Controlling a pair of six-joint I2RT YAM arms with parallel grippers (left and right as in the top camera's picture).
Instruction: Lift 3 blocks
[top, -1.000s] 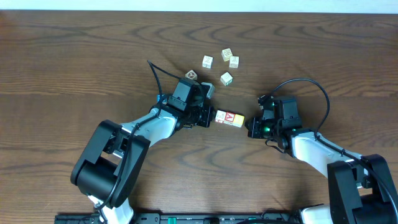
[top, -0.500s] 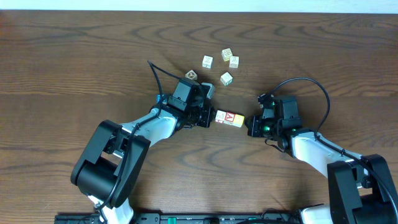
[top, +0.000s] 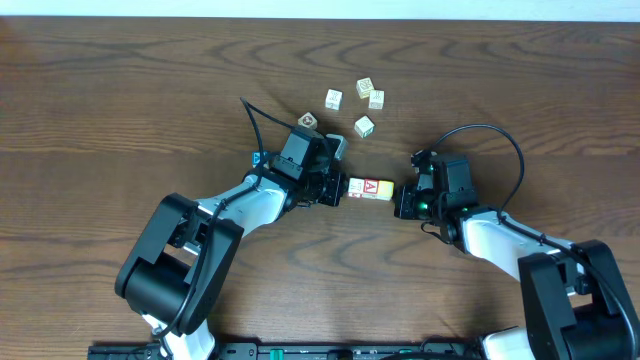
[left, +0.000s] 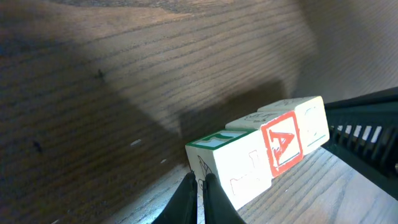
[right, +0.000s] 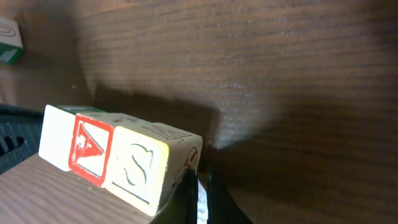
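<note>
Mid-table, the row of three small wooden cubes (top: 369, 188), red "A" in the middle, is squeezed end-to-end between the left gripper (top: 339, 188) and right gripper (top: 400, 198), both with fingers closed. The blocks look light, stiff and smooth, so they probably need steady pressure on both ends.

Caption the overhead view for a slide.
A three-block row pinched between the shut left gripper and shut right gripper.

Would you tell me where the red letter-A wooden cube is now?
Overhead view, mid-table: the red letter-A cube is midway in a three-cube row between left gripper and right gripper.
</note>
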